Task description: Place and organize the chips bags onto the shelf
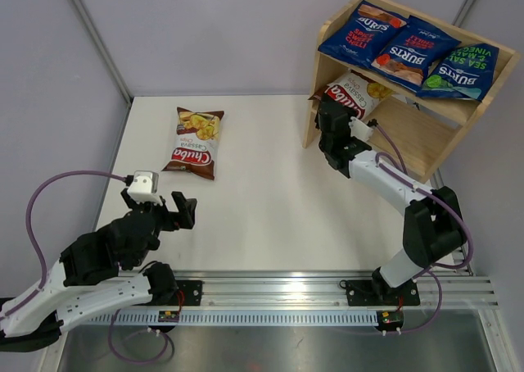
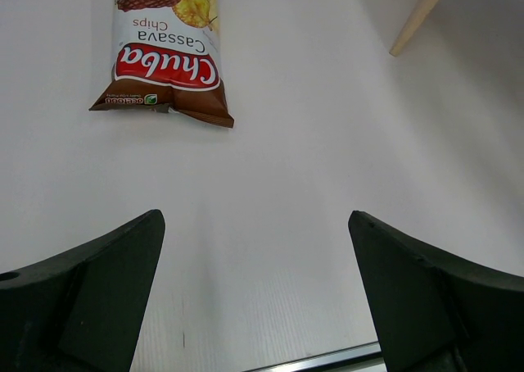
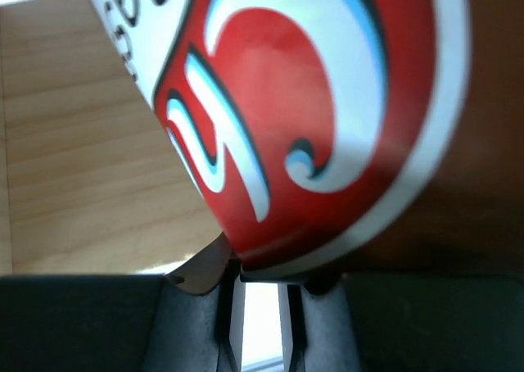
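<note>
One loose Chuba bag (image 2: 164, 56) lies ahead of the left gripper (image 2: 255, 224) (jaws apart, bag slightly left), long axis pointing away; right gripper (image 3: 260, 286) jaws clamp the second Chuba bag (image 1: 360, 89).

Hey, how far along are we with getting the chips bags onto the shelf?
Done: three Burts bags lie side by side on the shelf's top tier. In hand: the right gripper is shut on the first Chuba bag at the lower tier's opening. Left: the second Chuba bag lies flat on the table, with the open left gripper nearby, not touching it.
</note>
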Controlling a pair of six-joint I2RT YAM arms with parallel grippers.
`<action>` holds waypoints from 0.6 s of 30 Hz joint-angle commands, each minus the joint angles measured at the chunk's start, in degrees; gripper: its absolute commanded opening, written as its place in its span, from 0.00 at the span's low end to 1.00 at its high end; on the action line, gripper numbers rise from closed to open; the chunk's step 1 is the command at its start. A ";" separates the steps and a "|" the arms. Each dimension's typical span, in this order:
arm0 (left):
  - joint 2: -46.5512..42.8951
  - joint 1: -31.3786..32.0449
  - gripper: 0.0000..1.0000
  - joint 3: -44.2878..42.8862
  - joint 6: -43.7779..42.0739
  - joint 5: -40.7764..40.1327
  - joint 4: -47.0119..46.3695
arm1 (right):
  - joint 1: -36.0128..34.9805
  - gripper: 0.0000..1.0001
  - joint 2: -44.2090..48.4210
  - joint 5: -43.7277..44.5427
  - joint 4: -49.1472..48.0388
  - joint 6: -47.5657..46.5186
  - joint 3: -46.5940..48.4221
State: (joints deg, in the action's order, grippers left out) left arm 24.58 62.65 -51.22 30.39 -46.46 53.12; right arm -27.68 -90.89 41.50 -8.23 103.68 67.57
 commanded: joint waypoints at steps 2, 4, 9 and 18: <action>-1.11 0.19 0.99 -0.02 -0.42 -0.21 -1.88 | -1.76 0.09 2.38 0.61 0.58 -2.60 5.03; -1.20 0.19 0.99 0.07 -0.33 -0.21 -1.71 | -1.76 0.09 3.53 -0.45 2.15 -3.57 5.55; -2.16 0.19 0.99 -0.02 0.10 -0.48 -1.53 | -1.50 0.14 4.15 -3.78 4.19 -5.85 5.73; -3.57 0.19 0.99 0.16 0.46 -0.83 -1.36 | -0.18 0.36 2.91 -12.40 7.97 -13.94 9.42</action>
State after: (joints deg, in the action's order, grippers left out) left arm 21.43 62.67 -51.16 30.50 -46.54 53.12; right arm -27.99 -89.14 33.50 -0.01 94.17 73.10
